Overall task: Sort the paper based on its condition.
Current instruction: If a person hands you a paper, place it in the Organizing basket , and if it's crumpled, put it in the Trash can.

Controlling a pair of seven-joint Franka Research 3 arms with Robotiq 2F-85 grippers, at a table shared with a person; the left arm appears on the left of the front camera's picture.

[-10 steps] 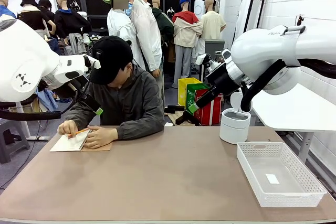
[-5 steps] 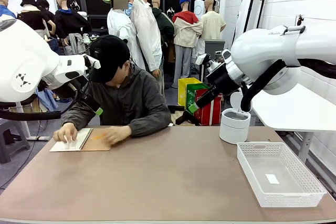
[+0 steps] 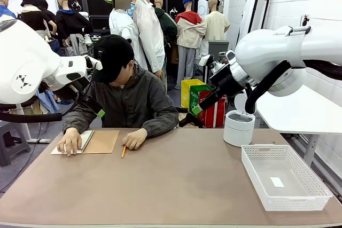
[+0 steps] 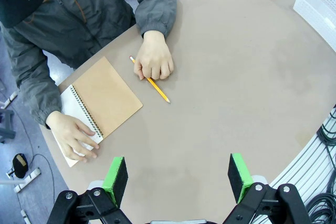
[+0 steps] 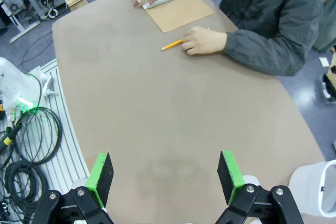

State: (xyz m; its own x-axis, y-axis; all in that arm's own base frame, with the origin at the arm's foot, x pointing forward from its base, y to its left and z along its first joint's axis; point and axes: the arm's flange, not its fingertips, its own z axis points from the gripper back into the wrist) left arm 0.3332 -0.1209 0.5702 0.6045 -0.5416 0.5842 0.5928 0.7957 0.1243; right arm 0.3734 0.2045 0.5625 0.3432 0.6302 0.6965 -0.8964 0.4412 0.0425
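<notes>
The thin white sheet of paper (image 4: 68, 129) is lying in the open spiral-bound notebook with a brown cardboard cover (image 4: 105, 97), at the table's far left edge, pinned under the person's hand (image 4: 73, 136); its long axis is running roughly from the far edge toward the robot. The left gripper (image 4: 178, 174) is hovering well above with green-padded fingers apart, and is sitting nearer the sheet; the right gripper (image 5: 165, 178), fingers also spread wide, is hanging much farther off.
</notes>
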